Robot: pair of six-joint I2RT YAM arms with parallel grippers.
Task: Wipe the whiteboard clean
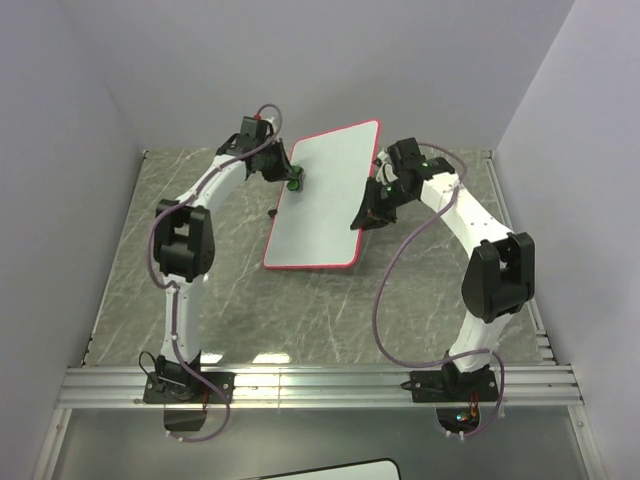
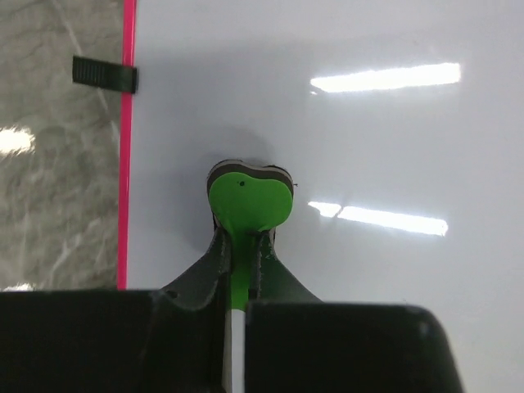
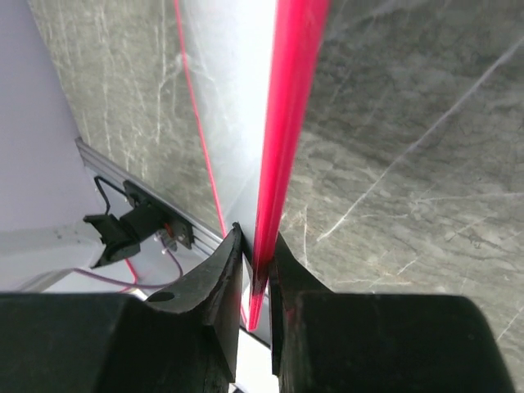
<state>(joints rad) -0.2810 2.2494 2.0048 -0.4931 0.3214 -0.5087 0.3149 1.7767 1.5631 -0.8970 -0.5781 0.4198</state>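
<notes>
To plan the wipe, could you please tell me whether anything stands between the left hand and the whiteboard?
Only the green eraser that the left hand itself grips, apparently resting on the whiteboard. Nothing else visible lies on the board there.

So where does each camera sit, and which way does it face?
Top external: above, behind the bases, looking down on the grey marbled table; both arms show.
Left wrist: faces the large white red-rimmed whiteboard; its jaws pinch a small green eraser.
Right wrist: looks along the board's rim, clamped in its jaws.
All share the whiteboard.
</notes>
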